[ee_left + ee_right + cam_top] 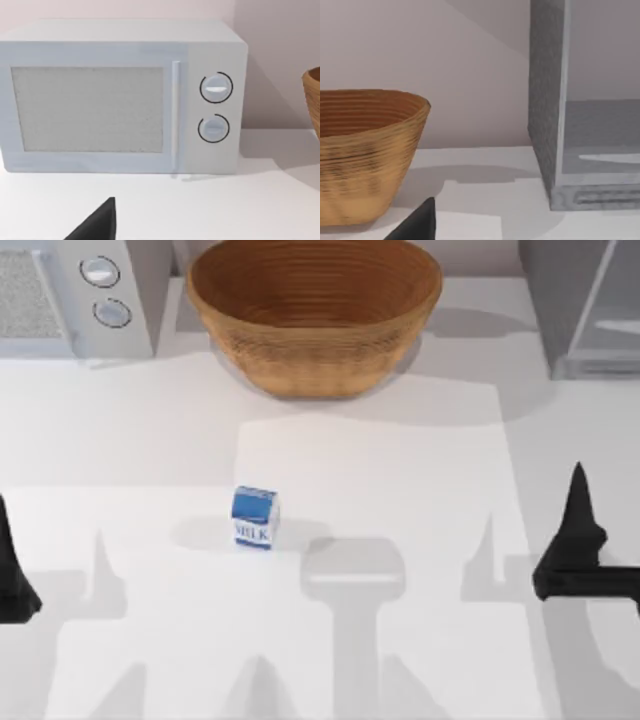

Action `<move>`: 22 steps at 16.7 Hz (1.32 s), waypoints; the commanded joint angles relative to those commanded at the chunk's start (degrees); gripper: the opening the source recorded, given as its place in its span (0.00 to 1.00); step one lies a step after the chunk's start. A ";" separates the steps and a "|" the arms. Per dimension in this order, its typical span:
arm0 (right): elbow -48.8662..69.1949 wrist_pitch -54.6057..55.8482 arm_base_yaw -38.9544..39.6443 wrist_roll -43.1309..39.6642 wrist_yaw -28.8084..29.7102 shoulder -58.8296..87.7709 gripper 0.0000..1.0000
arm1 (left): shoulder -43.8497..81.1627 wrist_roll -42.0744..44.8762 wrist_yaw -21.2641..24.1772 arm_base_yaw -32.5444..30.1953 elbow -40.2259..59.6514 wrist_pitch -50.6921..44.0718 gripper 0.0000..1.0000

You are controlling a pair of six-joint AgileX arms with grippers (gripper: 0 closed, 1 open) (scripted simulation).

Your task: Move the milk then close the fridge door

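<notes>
Nothing of the task is done yet: the milk stands upright by itself on the white counter, a little left of centre in the top view, untouched and apart from both arms. At the upper right of that view the fridge stands open, its pale door swung out toward the counter's right edge. A wicker basket sits at the top centre and a microwave at the upper left.

The first step, reaching for the carton, appears to be at hand. The left gripper sits at the left edge of the top view, the right gripper at the right edge; neither holds or touches anything. How far either pair of jaws is open I cannot tell. The next move probably calls for one arm to travel toward the centre and straddle the carton.
</notes>
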 joint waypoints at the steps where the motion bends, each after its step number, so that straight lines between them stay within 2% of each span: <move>1: 2.73 0.98 0.90 0.15 1.17 3.04 1.00 | 0.00 0.00 0.00 0.00 0.00 0.00 1.00; 5: 17.29 5.97 5.07 0.95 7.26 20.72 1.00 | 0.00 0.00 0.00 0.00 0.00 0.00 1.00; 16: 63.82 17.79 13.88 3.03 25.07 83.44 1.00 | 0.00 0.00 0.00 0.00 0.00 0.00 1.00; 22: 75.51 18.48 14.89 2.98 29.30 99.36 1.00 | 0.00 0.00 0.00 0.00 0.00 0.00 1.00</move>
